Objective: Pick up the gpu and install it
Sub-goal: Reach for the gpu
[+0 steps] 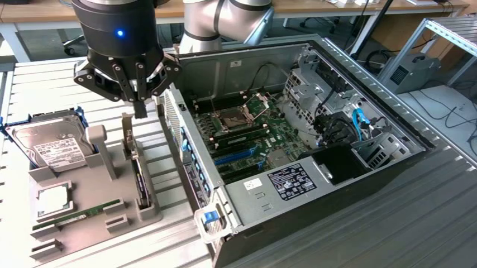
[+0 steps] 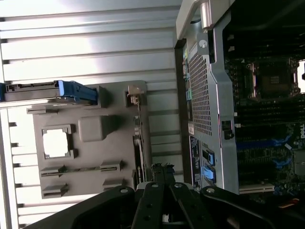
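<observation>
The black 2-finger gripper (image 1: 140, 111) hangs clenched and empty just above the far end of the gpu (image 1: 140, 178). The gpu is a thin black card with a silver bracket. It stands on edge in the grey moulded holder (image 1: 100, 162), on the exterior view's left of the open black computer case (image 1: 246, 195). Descending with the fingers together would likely jab the card's top edge, tilting it in its slot or knocking it toward the case wall nearby.
</observation>
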`<state>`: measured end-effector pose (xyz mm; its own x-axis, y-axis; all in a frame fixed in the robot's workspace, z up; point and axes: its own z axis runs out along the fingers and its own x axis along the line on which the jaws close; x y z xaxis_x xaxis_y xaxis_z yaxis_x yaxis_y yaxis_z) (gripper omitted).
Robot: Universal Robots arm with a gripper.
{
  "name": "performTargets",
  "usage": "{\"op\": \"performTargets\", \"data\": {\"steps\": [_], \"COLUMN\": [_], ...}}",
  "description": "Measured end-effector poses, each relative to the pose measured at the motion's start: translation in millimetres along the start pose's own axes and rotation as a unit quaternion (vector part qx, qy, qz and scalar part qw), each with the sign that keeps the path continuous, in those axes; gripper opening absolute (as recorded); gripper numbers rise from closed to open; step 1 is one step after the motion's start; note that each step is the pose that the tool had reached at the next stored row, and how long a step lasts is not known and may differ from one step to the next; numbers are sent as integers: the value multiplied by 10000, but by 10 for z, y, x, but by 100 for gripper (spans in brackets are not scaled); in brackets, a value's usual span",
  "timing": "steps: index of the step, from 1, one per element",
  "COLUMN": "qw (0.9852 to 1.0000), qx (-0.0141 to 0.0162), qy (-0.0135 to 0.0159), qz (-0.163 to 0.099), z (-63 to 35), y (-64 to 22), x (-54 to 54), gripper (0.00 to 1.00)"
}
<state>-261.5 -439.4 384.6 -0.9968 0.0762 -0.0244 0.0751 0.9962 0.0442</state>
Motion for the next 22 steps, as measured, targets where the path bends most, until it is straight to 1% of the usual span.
{"op": "performTargets", "data": {"steps": [22], "qw": [10000], "qx": [0], "qy": [0], "qz": [0], "z": [0], "y": [-109], "x": [-8], "gripper": [11]}}
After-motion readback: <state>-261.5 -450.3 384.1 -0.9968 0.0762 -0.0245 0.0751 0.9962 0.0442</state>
